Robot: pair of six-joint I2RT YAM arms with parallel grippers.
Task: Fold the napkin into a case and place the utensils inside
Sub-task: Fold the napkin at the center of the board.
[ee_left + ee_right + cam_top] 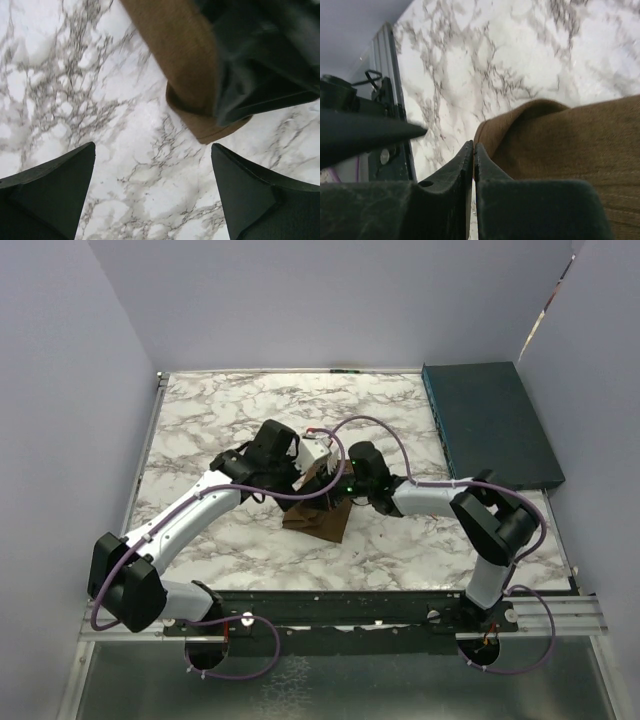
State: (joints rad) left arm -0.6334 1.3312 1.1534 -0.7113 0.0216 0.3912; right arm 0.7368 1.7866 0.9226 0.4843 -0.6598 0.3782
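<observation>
1. Napkin (318, 510) sat bunched directly under both grippers, mid-table (200, 420), with part of it raised toward the fingers.
2. Left gripper (153, 150): released, fingers (60, 185) spread wide, only marble between them. The folded end of the cloth (185, 60) was just ahead of its fingertips and clear of both.
3. Right gripper (473, 150): clenched, fingers pressed together tip to tip. The cloth fold (570, 145) lay right against one side of the fingertips. Couldn't tell whether a layer was pinched, since no brown showed in the slit.
4. Left wrist view: the right gripper's dark body overlapped the cloth end, and the brown edge curled round beneath it.
5. Teal box (490, 425) sat beyond the right gripper, off to its right at the table edge, well apart from the cloth.
</observation>
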